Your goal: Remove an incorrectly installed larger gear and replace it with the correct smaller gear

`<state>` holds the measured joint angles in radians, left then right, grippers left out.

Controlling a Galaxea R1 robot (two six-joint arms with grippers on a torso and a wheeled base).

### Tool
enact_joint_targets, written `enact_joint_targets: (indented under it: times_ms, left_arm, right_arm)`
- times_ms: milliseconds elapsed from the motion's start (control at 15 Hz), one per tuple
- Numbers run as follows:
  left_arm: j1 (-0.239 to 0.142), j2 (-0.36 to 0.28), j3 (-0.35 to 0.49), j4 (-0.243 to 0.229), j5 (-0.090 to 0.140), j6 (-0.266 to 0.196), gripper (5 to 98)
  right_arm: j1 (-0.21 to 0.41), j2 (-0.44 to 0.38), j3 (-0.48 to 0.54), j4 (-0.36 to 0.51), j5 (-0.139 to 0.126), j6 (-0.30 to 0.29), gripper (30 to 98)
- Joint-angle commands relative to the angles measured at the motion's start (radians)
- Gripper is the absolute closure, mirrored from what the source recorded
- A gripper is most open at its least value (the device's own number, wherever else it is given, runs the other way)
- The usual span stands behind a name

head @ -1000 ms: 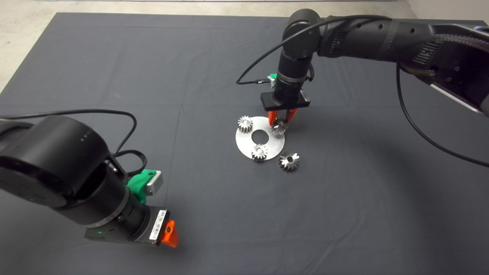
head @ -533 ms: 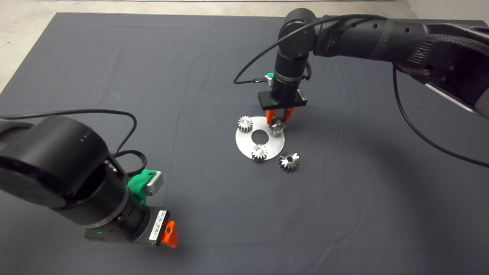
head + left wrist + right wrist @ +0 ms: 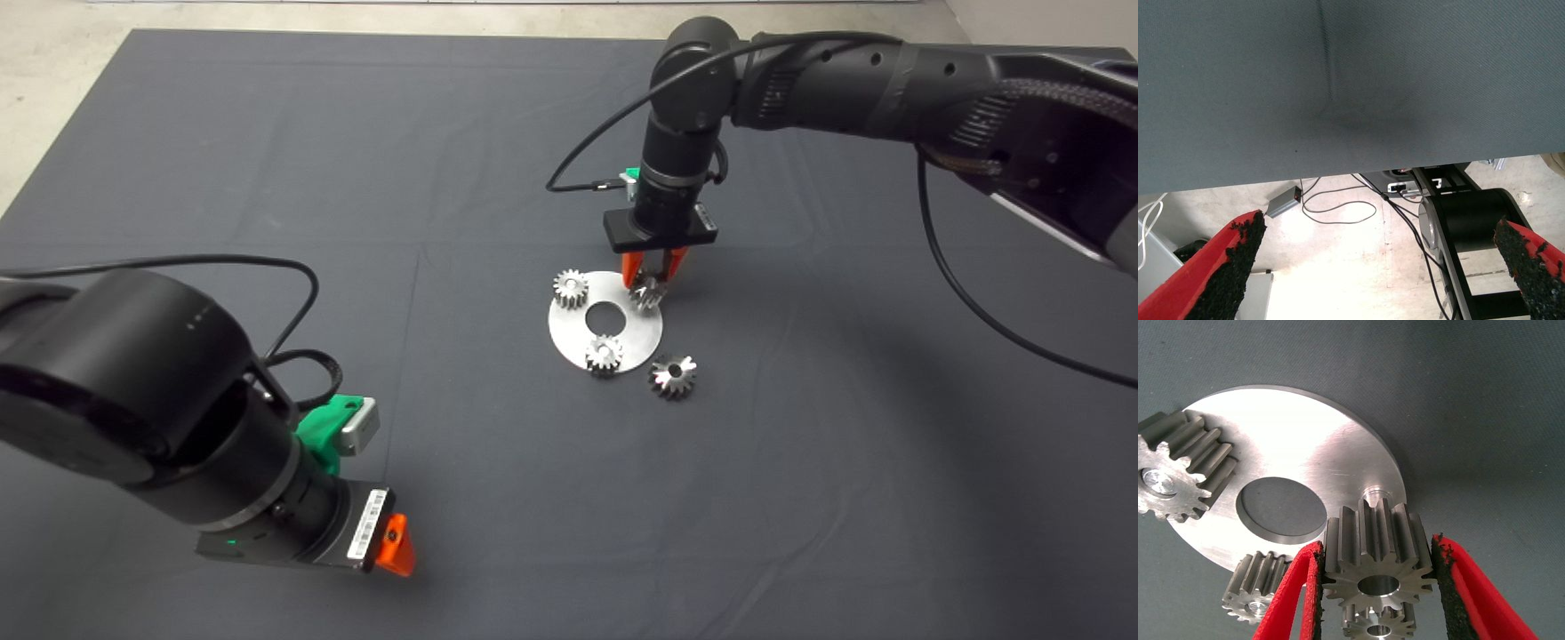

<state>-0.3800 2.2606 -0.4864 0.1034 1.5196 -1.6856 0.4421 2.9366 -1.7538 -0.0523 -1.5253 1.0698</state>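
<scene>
The larger gear (image 3: 673, 375), shiny with flaring teeth, lies on the mat just off the near right rim of the round silver plate (image 3: 622, 333). My right gripper (image 3: 648, 281) is shut on the smaller gear (image 3: 647, 296) and holds it upright over the plate's right side. In the right wrist view the gripper (image 3: 1378, 547) clamps this gear (image 3: 1378, 563) a little above a bare peg (image 3: 1373, 495). Part of another gear with a centre hole (image 3: 1378, 628) shows beneath it. My left gripper (image 3: 396, 542) is parked at the lower left, open and empty (image 3: 1378, 223).
Two small pale gears (image 3: 570, 287) (image 3: 604, 353) sit on pegs on the plate around its centre hole (image 3: 606, 314); they also show in the right wrist view (image 3: 1175, 473) (image 3: 1255, 600). The left wrist view shows the mat's edge (image 3: 1338, 170) and cables on the floor.
My right gripper has shifted slightly to the left with the smaller gear, staying over the plate's right side. The left arm and the other gears have not moved.
</scene>
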Motion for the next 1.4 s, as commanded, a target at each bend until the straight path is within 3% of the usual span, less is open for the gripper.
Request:
enact_joint_targets:
  times_ms: [0,1333]
  left_arm:
    - [-0.010,-0.002,0.011,0.002,0.004,-0.003,15.3]
    - [-0.010,-0.002,-0.011,0.003,0.005,0.000,15.3]
  right_arm:
    - [0.030,-0.015,-0.016,-0.037,-0.133,-0.014,93.4]
    - [0.001,0.013,-0.030,-0.029,-0.133,-0.013,93.5]
